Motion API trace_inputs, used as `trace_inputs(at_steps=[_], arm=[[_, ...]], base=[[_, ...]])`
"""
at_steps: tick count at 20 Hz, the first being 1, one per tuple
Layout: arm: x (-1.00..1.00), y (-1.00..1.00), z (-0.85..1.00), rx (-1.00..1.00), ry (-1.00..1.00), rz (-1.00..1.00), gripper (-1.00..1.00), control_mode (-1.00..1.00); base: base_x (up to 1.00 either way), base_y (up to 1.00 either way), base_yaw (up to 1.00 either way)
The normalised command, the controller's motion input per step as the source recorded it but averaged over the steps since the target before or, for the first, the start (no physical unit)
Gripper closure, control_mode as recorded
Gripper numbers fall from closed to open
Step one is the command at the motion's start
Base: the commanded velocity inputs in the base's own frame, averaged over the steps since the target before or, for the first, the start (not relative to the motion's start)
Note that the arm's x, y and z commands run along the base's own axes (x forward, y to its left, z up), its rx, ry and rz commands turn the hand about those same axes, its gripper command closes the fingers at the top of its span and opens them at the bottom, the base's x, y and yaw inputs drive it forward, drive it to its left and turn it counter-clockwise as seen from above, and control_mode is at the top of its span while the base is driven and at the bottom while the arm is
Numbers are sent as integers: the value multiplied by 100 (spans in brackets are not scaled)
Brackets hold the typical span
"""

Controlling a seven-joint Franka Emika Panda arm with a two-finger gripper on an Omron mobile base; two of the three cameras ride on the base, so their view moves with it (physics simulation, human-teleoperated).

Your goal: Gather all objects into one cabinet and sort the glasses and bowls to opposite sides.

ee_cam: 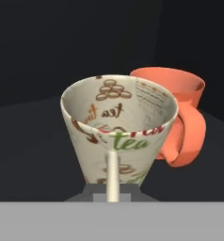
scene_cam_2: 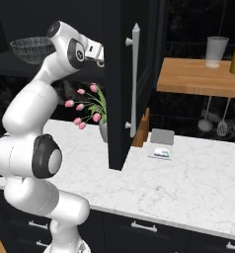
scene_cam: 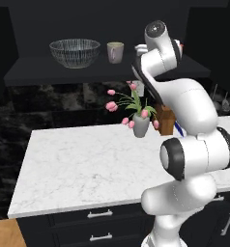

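Placing step: the gripper (ee_cam: pixel 112 196), fingers hidden so grip state unclear, is presenting the cream tea-print cup (ee_cam: pixel 118 132) on the cabinet shelf (scene_cam: pixel 35 72), orange cup (ee_cam: pixel 180 113) at 2 o'clock; release is following.

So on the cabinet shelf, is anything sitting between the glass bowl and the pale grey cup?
No. In the left base view the glass bowl and the pale grey cup stand apart on the shelf, with only bare dark shelf between them.

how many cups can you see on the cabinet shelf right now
3: a pale grey cup right of the glass bowl; in the hand view, a tea-print cup close ahead, with an orange cup touching or just behind it. The arm may hide others.
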Motion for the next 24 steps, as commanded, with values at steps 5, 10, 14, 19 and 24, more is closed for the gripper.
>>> trace_inputs(at_steps=[5,10,14,19,24], arm=[[33,0,-7,0,0,-5,100,-100],[28,0,-3,0,0,-4,100,-100],[10,0,-6,0,0,-3,100,-100],[0,-2,-2,0,0,-3,-100,-100],[0,-1,0,0,0,-3,-100,-100]], base=[[0,0,0],[0,0,0],[0,0,0],[0,0,0],[0,0,0]])
